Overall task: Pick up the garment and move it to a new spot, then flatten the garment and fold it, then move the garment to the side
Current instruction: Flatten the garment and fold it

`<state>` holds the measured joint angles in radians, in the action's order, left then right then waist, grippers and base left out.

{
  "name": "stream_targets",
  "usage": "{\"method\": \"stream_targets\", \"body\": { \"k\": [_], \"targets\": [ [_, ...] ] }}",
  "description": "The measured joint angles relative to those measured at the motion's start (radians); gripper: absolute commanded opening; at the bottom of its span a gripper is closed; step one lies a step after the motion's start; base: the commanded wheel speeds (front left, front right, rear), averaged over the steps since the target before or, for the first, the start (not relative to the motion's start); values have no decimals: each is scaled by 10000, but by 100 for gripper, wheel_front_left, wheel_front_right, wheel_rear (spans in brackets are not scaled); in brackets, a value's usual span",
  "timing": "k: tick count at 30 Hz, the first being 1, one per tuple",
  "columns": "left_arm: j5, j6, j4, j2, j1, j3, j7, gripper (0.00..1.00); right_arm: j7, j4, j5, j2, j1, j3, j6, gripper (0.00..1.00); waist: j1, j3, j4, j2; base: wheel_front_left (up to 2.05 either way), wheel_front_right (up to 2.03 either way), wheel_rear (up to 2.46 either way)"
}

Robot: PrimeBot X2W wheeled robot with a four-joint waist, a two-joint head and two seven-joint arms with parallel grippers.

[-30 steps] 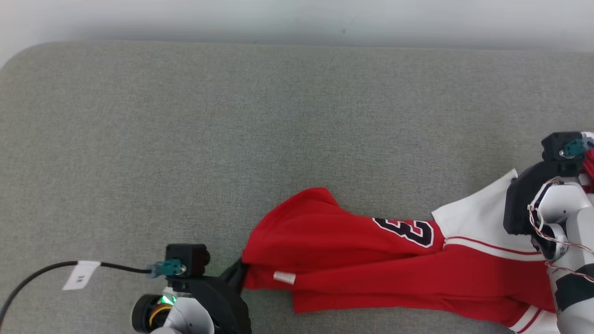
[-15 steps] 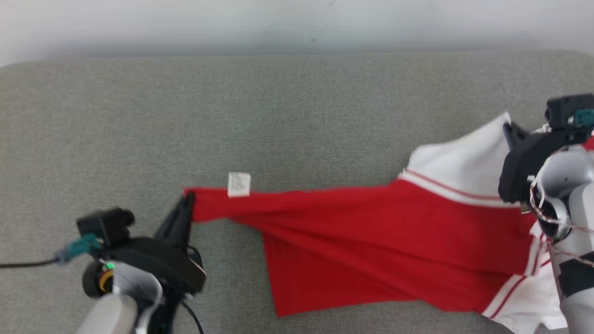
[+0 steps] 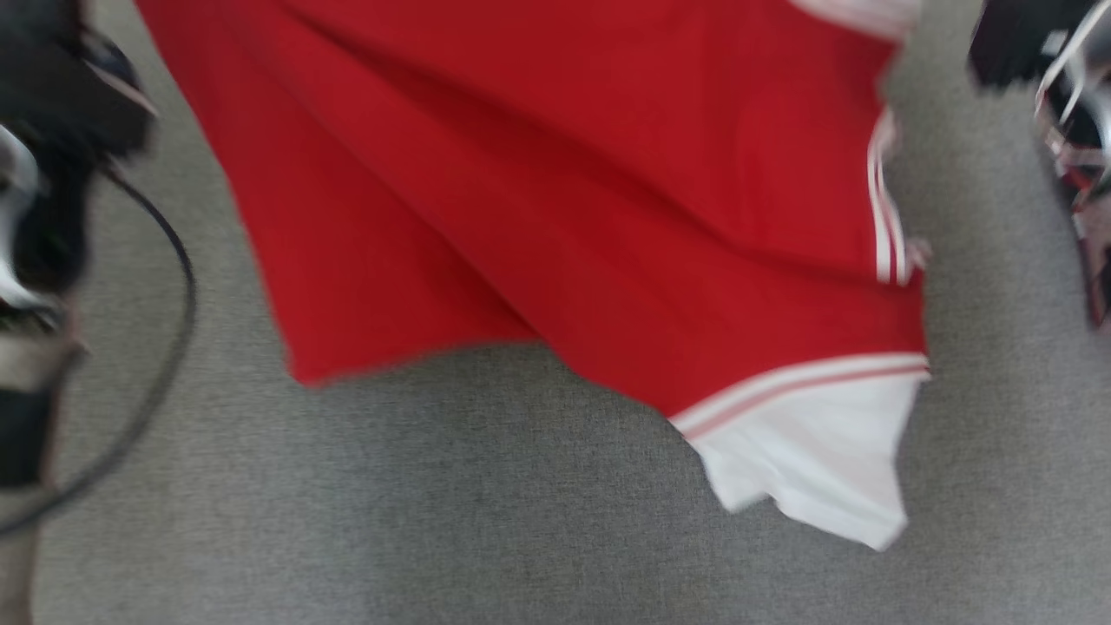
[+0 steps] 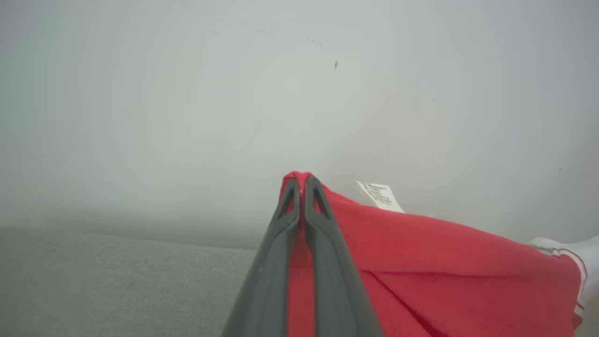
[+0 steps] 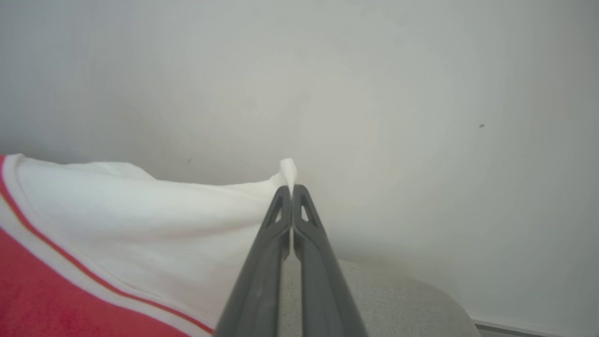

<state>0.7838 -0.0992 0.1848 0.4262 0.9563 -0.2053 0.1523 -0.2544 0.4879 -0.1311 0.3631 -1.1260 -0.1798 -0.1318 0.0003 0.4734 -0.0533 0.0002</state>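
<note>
Grey bench (image 3: 434, 521) lay under the hanging red-and-white garment (image 3: 564, 217); left end effector (image 4: 302, 183) clamped its red edge, right end effector (image 5: 291, 189) pinched its white corner.

The garment (image 3: 564, 191) is red with white panels and thin red stripes, over a grey surface (image 3: 434, 521).

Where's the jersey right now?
The jersey hangs across the head view's upper middle, over the grey cushion, its red corner pinched in the left gripper and its white corner in the right gripper.
</note>
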Motion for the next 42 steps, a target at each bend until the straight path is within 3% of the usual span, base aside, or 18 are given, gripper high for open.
{"method": "stream_targets", "body": {
  "k": [5, 12, 16, 20, 23, 27, 32, 38, 42],
  "targets": [
    [-205, 199, 616, 196, 1918, 416, -721, 0, 1883, 865, 1066, -163, -1974, 378, 0, 0, 2, 979, -251, 1, 0, 0, 0],
    [-742, 700, 907, 268, 4365, 667, -2341, 0, 4261, 1465, 2800, -512, -4062, 2050, -2, 0, 2, 1716, -738, 2, 0, 0, 0],
    [-989, 1208, 1080, 207, 5504, 629, -3277, 0, 4928, 1369, 3674, -665, -4946, 2790, -2, 0, 0, 1791, -941, 1, 0, 0, 0],
    [-1116, 1356, 1221, 169, 6033, 752, -3743, 0, 5116, 1003, 4071, -782, -5557, 3081, -2, 0, -1, 1713, -947, 0, 0, 0, 0],
    [-1340, 1467, 1229, 205, 6278, 880, -3988, 0, 5164, 56, 4228, -838, -5981, 3193, -2, 0, -5, 1703, -924, -3, 0, 0, 0],
    [-1507, 1705, 1448, 186, 5994, 928, -4080, 0, 5187, -763, 4284, -803, -5554, 2938, -2, 0, -5, 1871, -915, -3, 0, 0, 0],
    [-1639, 1975, 1852, 56, 4579, 940, -4123, 0, 5185, -652, 4056, -416, -4114, 2228, -2, 0, -2, 2227, -948, -2, 0, 0, 0],
    [-1852, 2226, 1074, -679, 1807, 1356, -4148, 0, 5160, -631, 2989, 514, -1908, 811, -2, 0, 0, 2357, -937, -1, 0, 0, 0],
    [-2011, 2261, 456, -1237, -340, 1624, -4149, 0, 4633, -1499, 1868, 1223, -144, 50, -2, 0, -2, 2023, -917, -2, 0, 0, 0]
  ]
}}
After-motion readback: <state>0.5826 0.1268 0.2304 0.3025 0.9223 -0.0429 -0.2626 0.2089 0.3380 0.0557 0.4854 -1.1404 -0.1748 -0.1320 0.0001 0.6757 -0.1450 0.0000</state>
